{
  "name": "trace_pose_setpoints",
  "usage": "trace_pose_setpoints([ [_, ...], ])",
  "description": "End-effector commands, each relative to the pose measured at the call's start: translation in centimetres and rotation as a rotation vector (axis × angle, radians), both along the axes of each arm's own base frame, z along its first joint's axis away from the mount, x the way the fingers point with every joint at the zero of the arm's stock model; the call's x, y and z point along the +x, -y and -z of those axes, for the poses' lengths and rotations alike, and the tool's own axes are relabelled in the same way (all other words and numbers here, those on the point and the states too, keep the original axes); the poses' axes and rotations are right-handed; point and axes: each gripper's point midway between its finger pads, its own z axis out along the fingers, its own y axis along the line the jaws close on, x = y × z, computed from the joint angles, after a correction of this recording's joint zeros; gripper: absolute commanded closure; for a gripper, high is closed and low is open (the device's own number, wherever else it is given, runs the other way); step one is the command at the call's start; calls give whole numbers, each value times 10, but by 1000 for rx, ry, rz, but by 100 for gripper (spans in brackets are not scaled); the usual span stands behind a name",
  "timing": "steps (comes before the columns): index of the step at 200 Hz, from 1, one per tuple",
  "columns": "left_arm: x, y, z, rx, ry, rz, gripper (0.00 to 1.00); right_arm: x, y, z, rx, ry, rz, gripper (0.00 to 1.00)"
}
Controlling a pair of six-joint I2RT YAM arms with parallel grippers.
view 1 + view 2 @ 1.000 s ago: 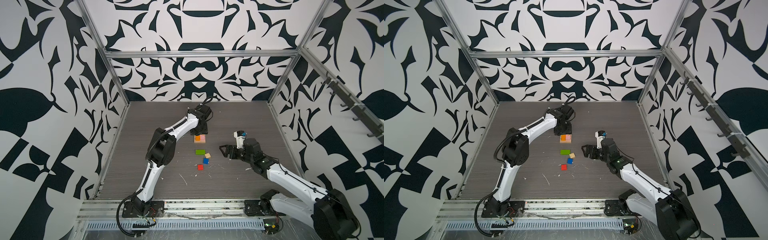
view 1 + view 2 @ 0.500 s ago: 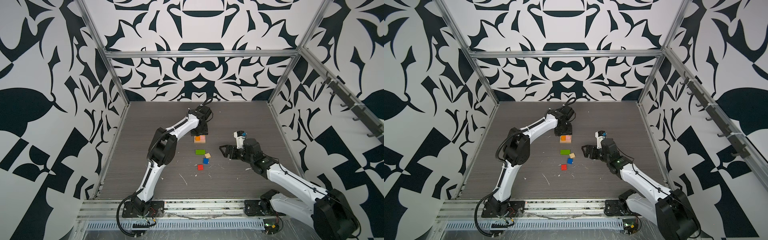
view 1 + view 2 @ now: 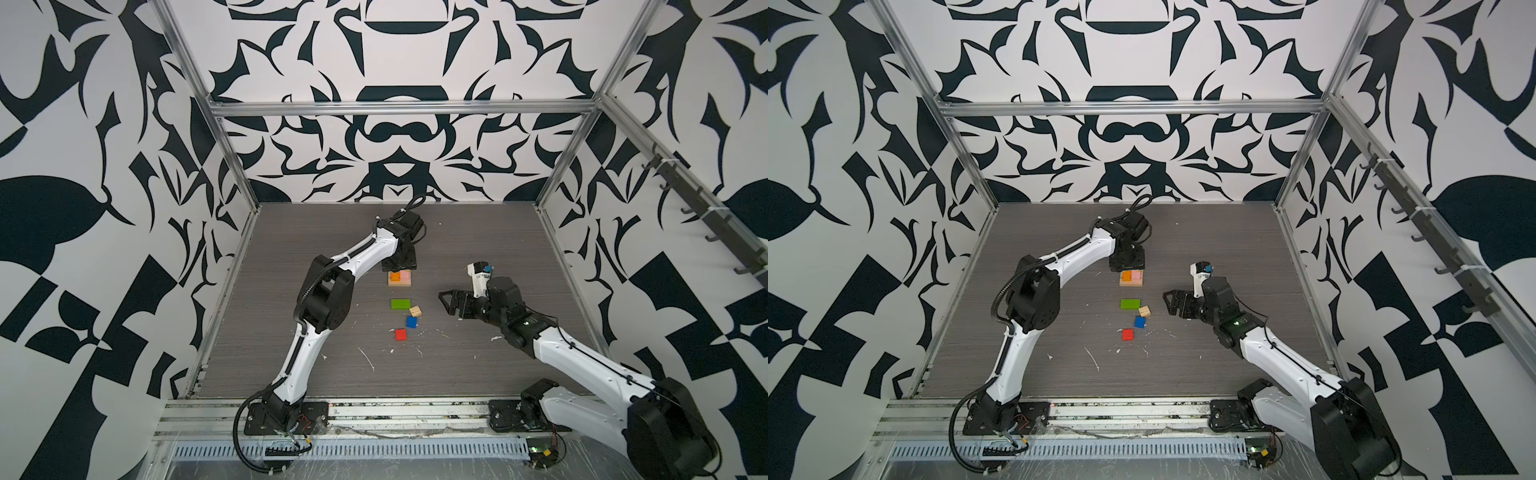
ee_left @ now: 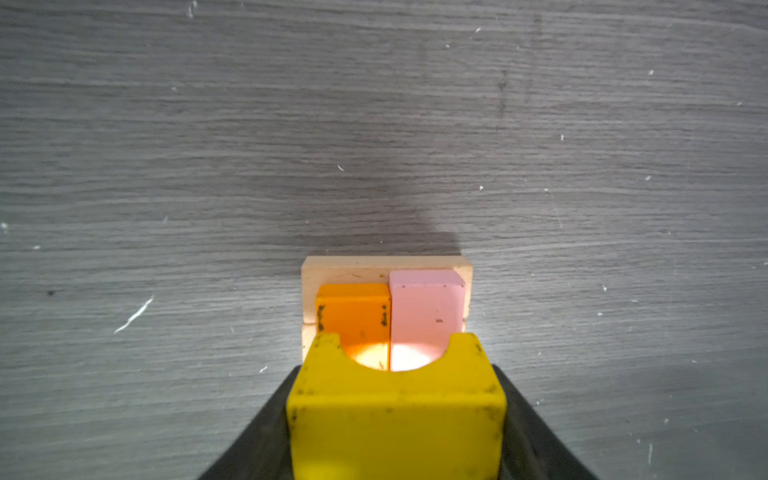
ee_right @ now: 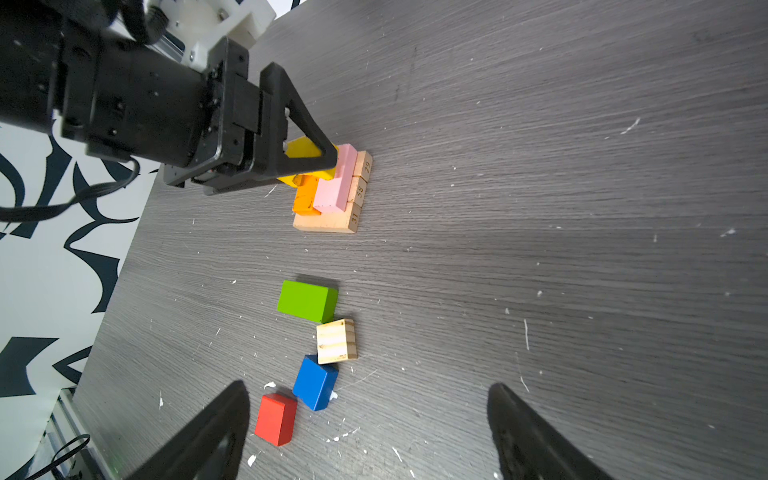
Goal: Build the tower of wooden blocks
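- The left gripper (image 3: 399,266) is at the far middle of the table (image 3: 478,249), clamped on a yellow block (image 4: 395,415) with a half-round notch in one edge.
- It holds the block over the tower (image 3: 400,278). I cannot tell whether the block already rests on it.
- The tower so far is three tan bars (image 5: 332,222) lying side by side, with an orange block (image 4: 353,316) and a pink block (image 4: 424,307) touching each other on top.
- Nearer than the tower, loose on the table, lie a green block (image 3: 400,304), a plain cube (image 3: 415,311) just beside it, a blue block (image 3: 412,322) and a red block (image 3: 400,334).
- These look like light, hard, painted wood. The smooth faces could probably slip, so a squeeze across two flat opposite sides seems best.
- The stack is unglued, so I would guess a nudge could shift it.
- The right gripper (image 3: 448,307) hovers right of the loose blocks, jaws wide apart, holding nothing.
- I see no box or tray here.
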Motion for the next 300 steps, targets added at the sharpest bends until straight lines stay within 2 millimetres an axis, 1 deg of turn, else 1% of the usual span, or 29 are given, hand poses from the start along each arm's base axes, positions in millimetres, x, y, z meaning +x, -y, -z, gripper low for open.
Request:
trace_pose_setpoints([
  [1,-4,-7,11,30,-31,-18,50,3,-3,-4,0,23,-10,7],
  [45,-4,-8,13,37,-32,-18,49,3,-3,-5,1,25,-12,7],
  [90,-4,-8,15,41,-34,-19,45,3,-4,-6,1,26,-13,7],
  [148,-5,-9,18,48,-38,-17,43,3,-4,-5,1,25,-13,7],
  [168,-5,-9,18,48,-37,-19,41,4,-4,-5,2,26,-13,7],
  [267,-5,-9,18,46,-39,-17,39,3,-4,-7,3,29,-14,7],
  [300,-5,-9,17,46,-38,-17,35,4,-4,-6,3,26,-13,7],
])
